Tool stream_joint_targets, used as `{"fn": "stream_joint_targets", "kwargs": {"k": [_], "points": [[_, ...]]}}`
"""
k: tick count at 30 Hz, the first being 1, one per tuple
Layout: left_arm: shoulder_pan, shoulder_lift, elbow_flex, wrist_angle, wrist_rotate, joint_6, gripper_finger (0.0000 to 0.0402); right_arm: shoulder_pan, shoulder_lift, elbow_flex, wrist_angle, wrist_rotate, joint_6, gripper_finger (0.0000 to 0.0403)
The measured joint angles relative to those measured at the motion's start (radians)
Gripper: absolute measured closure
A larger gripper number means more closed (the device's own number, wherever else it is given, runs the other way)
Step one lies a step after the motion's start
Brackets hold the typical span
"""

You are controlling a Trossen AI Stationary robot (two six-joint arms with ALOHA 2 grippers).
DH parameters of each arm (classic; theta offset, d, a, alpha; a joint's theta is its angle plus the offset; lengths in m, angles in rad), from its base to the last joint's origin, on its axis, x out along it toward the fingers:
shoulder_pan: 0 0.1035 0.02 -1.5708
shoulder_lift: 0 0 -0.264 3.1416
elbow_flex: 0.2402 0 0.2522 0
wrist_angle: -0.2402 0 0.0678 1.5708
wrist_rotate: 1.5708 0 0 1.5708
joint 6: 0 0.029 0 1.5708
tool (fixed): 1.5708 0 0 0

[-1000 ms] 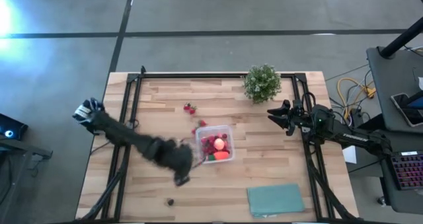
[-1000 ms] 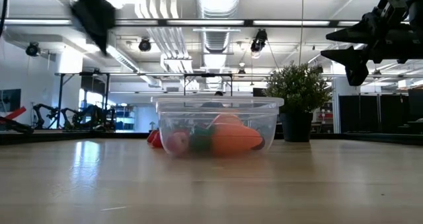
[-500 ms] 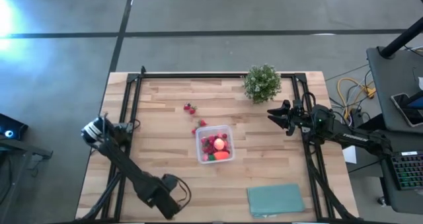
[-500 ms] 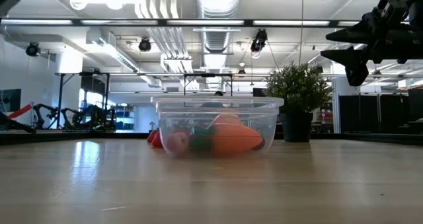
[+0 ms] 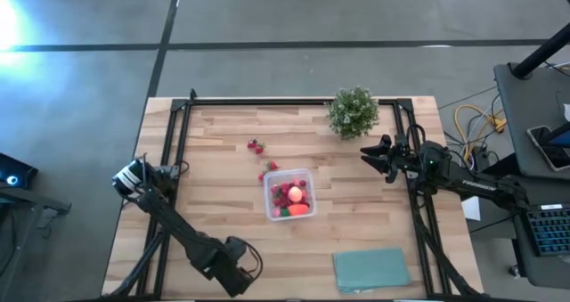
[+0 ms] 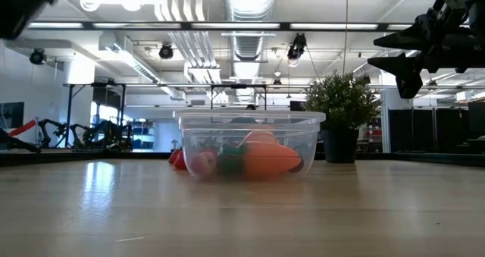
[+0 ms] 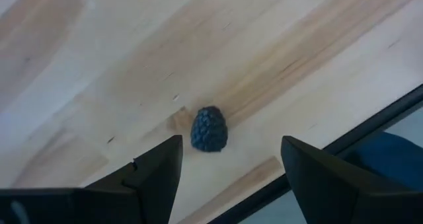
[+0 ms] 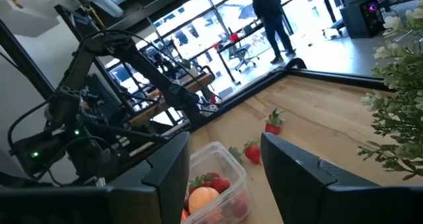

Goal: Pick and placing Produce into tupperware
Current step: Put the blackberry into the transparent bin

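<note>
The clear tupperware (image 5: 289,193) stands mid-table holding produce: a glowing peach ball, an orange piece and strawberries (image 8: 210,182). Two loose strawberries (image 5: 256,146) (image 5: 270,167) lie on the wood just beyond it. A small dark blue berry (image 7: 209,129) rests on the table near the near edge. My left gripper (image 5: 233,266) hangs over it, pointing down and open, one finger on each side and touching nothing. The gripper hides the berry in the high view. My right gripper (image 5: 370,155) waits open and level above the table's right side.
A bushy potted plant (image 5: 354,111) stands at the far right, close to my right gripper. A flat teal cloth (image 5: 370,269) lies at the near right corner. Black frame rails (image 5: 175,151) run along the table's left, far and right sides. Bare wood lies left of the tupperware.
My left gripper has swung from beside the tupperware's left side toward the table's near edge, sinking and rolling about its own axis. It has then edged slightly right and now stands over the dark berry. Its jaws stay open.
</note>
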Motion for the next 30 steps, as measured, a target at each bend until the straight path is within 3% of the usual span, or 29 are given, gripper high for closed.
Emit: {"fn": "stream_joint_targets", "kwargs": {"k": [12,26,30], "points": [[0.004,0.001,-0.075,0.051,0.041,-0.003,0.016,0.0,0.0,0.0,0.0,0.0,0.0,0.0225],[0.005,0.067,-0.05,0.062,0.066,0.002,0.0161,0.0,0.0,0.0,0.0,0.0,0.0,0.0225],[0.008,0.066,-0.048,0.058,0.058,0.002,0.0184,0.0,0.0,0.0,0.0,0.0,0.0,0.0225]]}}
